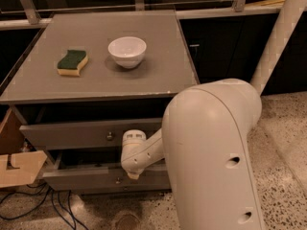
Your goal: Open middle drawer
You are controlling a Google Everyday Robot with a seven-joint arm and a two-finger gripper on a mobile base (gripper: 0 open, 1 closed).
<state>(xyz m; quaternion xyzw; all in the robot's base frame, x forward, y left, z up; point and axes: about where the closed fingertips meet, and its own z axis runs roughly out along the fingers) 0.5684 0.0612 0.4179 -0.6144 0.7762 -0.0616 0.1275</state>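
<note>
Leftmost, a tan notched board (17, 169) lay just beside the left end of the drawers, with dark cables (29, 210) on the floor below it. On the grey cabinet (158, 75) sat a green-and-yellow sponge (72, 63) and, to its right, a white bowl (127, 51), well apart from each other.

Under the top came the upper drawer (72, 134), taller in its front. Below it was the middle drawer (81, 180), its front standing a little forward with a dark gap above, so it looked partly drawn out. Its small knob (117, 180) sat near the centre. The gripper (133, 173) pointed down just right of that knob, at the drawer's upper edge. Whether it was clamped on anything, or merely resting there, could not be told. Behind it the bulky white arm (216, 147) filled the right foreground, and a pale pole (283, 32) slanted up at far right.

The step in hand seemed to be the pull itself, perhaps midway. Done well, it would run straight out toward the camera and level — no sideways drift, since a contact off the knob's centre could twist the front in its runners. Steady, slow travel would suit. The board at the left corner looked like the likeliest snag, and the cables a hazard to the base.
</note>
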